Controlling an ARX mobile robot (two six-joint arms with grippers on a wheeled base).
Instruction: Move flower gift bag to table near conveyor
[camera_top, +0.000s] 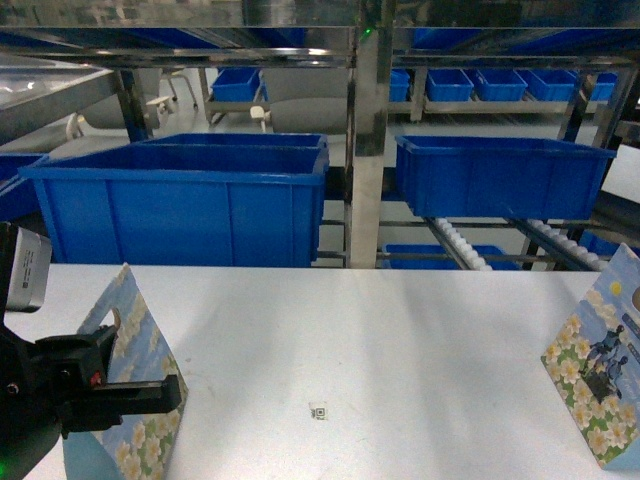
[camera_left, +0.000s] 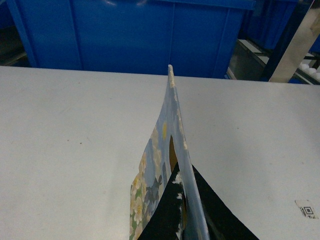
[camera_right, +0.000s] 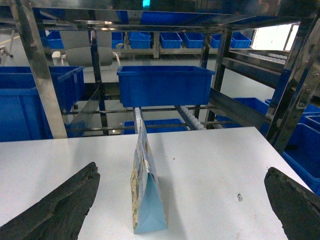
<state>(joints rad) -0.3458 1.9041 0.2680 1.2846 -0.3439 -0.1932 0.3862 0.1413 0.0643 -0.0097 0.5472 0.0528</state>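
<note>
Two flower gift bags stand on the white table (camera_top: 400, 330). My left gripper (camera_top: 160, 396) is shut on the top edge of the left flower gift bag (camera_top: 128, 345). In the left wrist view the black fingers (camera_left: 165, 215) pinch that bag (camera_left: 172, 140) from both sides. The other bag (camera_top: 600, 385) stands at the table's right edge. In the right wrist view it (camera_right: 145, 192) stands upright, just left of centre between the wide-apart fingers of my open right gripper (camera_right: 180, 207), which touches nothing. The conveyor roller tracks (camera_top: 462, 246) slope behind the table.
Large blue bins (camera_top: 180, 200) (camera_top: 500, 175) sit on steel racks right behind the table's far edge, with a shiny steel post (camera_top: 368, 150) between them. A small QR sticker (camera_top: 319, 411) lies mid-table. A dark speck (camera_right: 239, 197) marks the tabletop near its right edge.
</note>
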